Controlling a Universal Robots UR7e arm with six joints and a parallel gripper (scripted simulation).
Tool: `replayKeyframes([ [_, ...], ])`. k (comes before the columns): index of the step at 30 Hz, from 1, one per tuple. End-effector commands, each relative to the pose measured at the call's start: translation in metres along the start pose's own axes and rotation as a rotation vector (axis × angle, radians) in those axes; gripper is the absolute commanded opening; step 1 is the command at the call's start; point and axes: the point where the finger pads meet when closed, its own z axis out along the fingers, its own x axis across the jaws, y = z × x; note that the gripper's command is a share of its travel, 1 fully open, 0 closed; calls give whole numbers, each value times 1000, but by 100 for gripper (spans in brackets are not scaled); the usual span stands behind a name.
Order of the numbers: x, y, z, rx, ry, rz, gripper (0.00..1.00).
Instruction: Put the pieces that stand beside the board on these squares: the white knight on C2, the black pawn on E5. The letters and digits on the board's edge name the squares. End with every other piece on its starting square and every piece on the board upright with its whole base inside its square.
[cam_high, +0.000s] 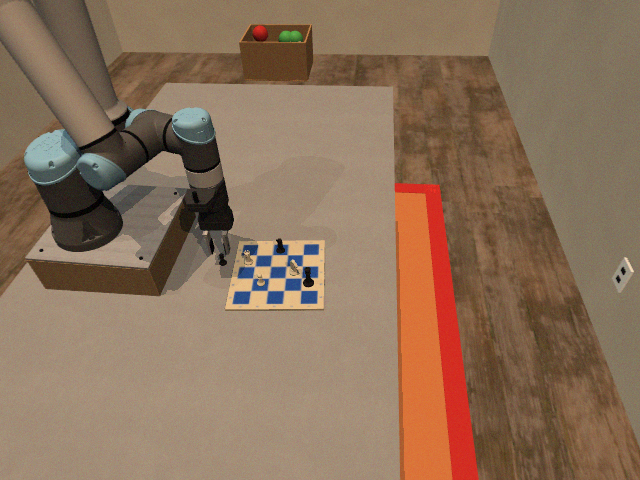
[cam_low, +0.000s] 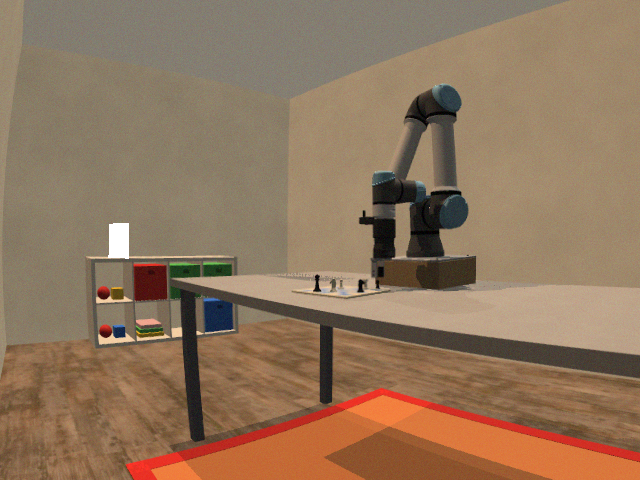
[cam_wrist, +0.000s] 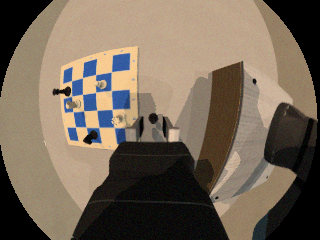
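Jaws straddle the black pawn (cam_wrist: 154, 119), seemingly untouched, wrist-view only.

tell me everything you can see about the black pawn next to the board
The black pawn is a small, glossy black piece with a round head on a wider base. It stands upright on the grey table, just off the board's left edge near its far corner, not on any square. The open gripper hangs right above it, fingers either side, not yet closed on it. In the wrist view the pawn shows between the fingertips.
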Motion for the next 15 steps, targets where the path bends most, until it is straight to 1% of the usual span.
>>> replayKeyframes([
  [1,0,0,0,0,-1,0,68],
  [6,0,0,2,0,-1,0,68],
  [15,0,0,13,0,-1,0,68],
])
